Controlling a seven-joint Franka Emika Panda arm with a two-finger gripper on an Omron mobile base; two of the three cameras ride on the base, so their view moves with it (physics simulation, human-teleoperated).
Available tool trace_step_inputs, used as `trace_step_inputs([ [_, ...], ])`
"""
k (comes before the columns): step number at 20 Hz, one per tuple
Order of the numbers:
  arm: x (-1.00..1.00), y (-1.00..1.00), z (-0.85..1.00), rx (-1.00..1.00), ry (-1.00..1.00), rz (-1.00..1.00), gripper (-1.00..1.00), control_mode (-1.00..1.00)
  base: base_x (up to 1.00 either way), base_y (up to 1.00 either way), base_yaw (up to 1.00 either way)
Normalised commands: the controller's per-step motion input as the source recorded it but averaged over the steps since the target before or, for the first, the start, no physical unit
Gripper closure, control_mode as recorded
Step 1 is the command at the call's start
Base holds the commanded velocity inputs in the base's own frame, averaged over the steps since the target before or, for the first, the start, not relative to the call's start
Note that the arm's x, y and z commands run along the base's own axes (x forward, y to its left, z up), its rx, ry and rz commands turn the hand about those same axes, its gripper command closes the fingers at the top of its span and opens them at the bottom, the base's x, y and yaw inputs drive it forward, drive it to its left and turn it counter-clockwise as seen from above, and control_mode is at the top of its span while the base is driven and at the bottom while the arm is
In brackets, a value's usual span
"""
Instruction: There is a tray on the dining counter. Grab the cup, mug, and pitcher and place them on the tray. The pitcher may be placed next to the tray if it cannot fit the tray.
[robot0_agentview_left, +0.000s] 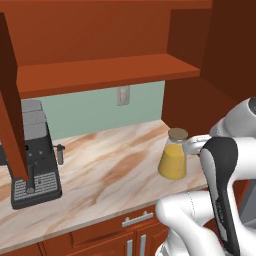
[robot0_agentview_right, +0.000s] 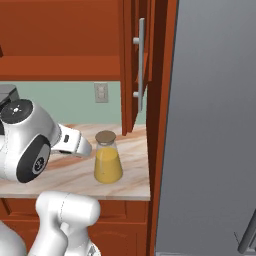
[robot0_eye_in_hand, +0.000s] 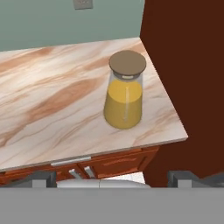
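Pitcher (robot0_eye_in_hand: 124, 94) is standing near the counter's (robot0_eye_in_hand: 52, 105) right front corner; gripper (robot0_eye_in_hand: 111, 178), jaws wide and empty, is needing to descend around it.

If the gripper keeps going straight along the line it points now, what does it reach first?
Most likely the pitcher: it stands upright near the middle of the hand view, on the marbled counter, with nothing in between. The jaws are open. Depth is hard to judge, so the line could pass just beneath it to the counter edge.
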Motion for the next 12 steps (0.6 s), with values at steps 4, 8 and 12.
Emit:
trace_step_inputs([
  [4, 0.27, -0.12, -0.26, 0.0, 0.0, 0.0, -1.0, -1.0, 0.0, 0.0, 0.0],
  [8, 0.3, -0.1, -0.29, 0.0, 0.0, 0.0, -1.0, -1.0, 0.0, 0.0, 0.0],
  [12, 0.31, -0.09, -0.28, 0.0, 0.0, 0.0, -1.0, -1.0, 0.0, 0.0, 0.0],
])
